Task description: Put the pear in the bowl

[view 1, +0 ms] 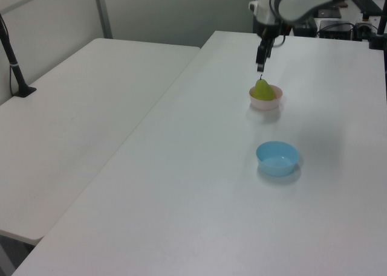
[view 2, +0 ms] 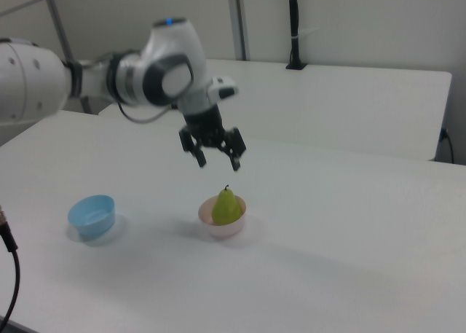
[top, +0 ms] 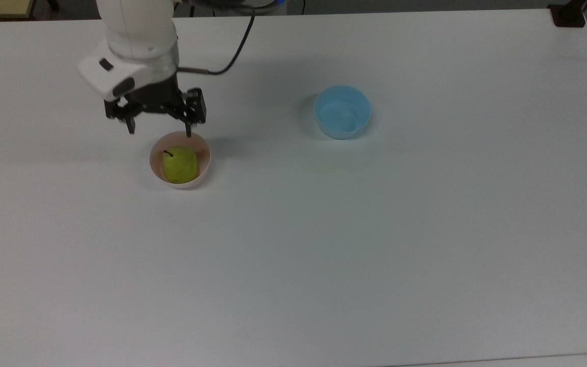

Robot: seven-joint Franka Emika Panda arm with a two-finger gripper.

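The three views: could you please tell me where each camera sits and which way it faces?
Top view: high above, looking down on the table; wrist and open gripper above the pink bowl.
Left view: from a table corner, looking along it; forearm at top.
Right view: low at the opposite side; most of the arm shows.
All share the pear in the pink bowl, and the blue bowl.

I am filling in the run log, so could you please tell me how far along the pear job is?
Done: the pear sits stem-up inside the pink bowl, free of any grip. In hand: nothing; the gripper is open and empty, hanging above the bowl, clear of the stem in the right view. Left: apparently nothing beyond parking the arm. The blue bowl stands empty, apart on the table.
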